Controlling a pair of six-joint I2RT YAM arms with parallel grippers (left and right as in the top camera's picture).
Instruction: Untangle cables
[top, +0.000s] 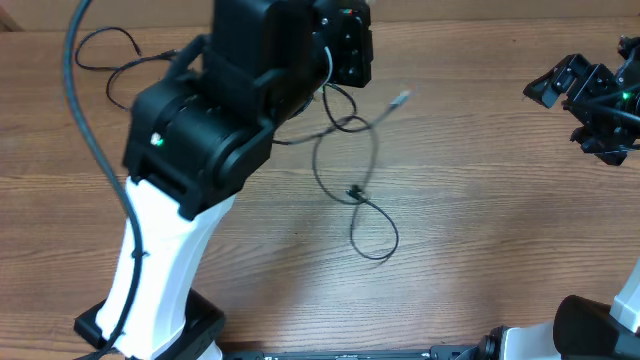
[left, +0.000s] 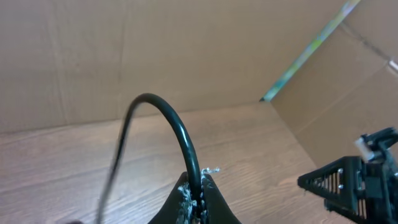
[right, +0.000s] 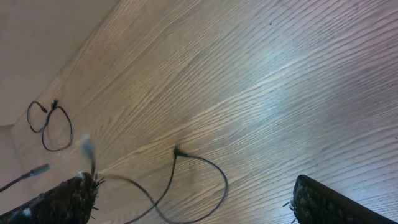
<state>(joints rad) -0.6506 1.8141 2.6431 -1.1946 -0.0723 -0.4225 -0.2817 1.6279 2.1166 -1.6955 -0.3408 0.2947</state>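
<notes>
My left gripper (top: 345, 50) is raised over the far middle of the table, shut on a thin black cable (left: 169, 118) that arcs up from its jaws (left: 199, 190). In the overhead view this cable (top: 352, 122) hangs down in loops, with a blurred metal plug end (top: 400, 97) in the air and its lowest loop (top: 375, 235) lying on the table. My right gripper (top: 588, 95) is open and empty at the far right, well away from the cable. Its wrist view shows the loop (right: 214, 177) between its spread fingers (right: 193, 186).
A second thin black cable (top: 110, 50) lies looped at the far left of the wooden table (top: 480, 220); it also shows in the right wrist view (right: 51, 124). Cardboard walls (left: 186, 50) stand behind the table. The left arm's body (top: 200, 130) covers the left middle.
</notes>
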